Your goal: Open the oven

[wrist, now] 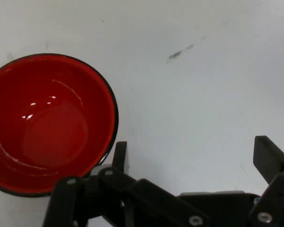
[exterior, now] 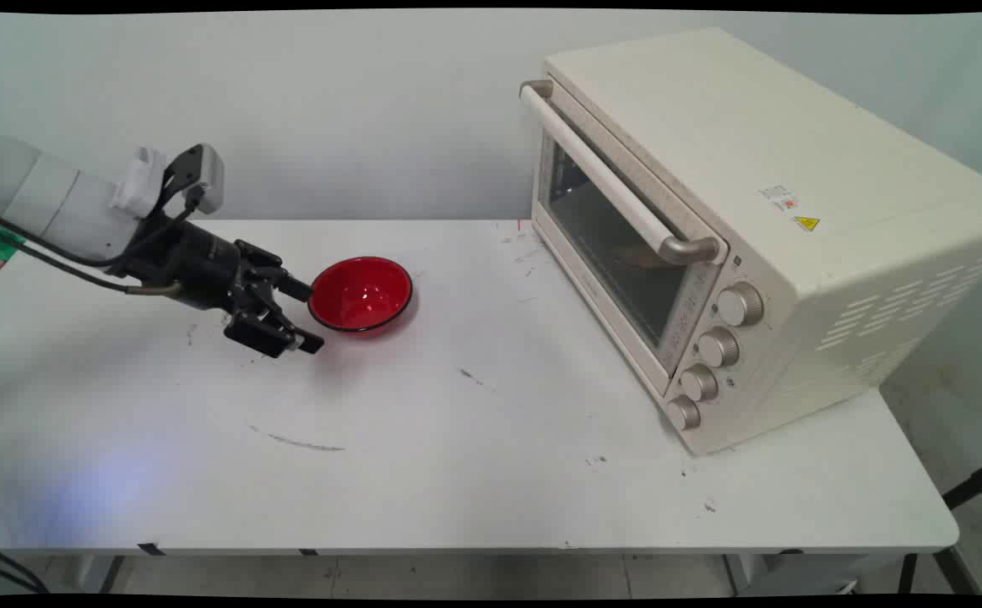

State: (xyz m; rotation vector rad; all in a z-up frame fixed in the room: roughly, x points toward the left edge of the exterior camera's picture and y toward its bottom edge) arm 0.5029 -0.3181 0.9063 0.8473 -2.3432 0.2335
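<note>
A red bowl (exterior: 361,293) with a thin black rim stands upright and empty on the white table (exterior: 474,456), left of the middle. My black gripper (exterior: 308,316) reaches in low from the left, just beside the bowl's left rim, and is open with nothing between its fingers. In the hand view the bowl (wrist: 47,123) fills the left half, and one fingertip (wrist: 120,155) sits right against its rim while the other finger (wrist: 270,158) stands well off over bare table. The gripper (wrist: 194,158) holds nothing.
A large cream toaster oven (exterior: 752,228) stands at the right of the table, door shut, its handle and several knobs facing left and forward. Dark scuff marks (exterior: 305,442) streak the tabletop. Black cables hang along the arm at the left.
</note>
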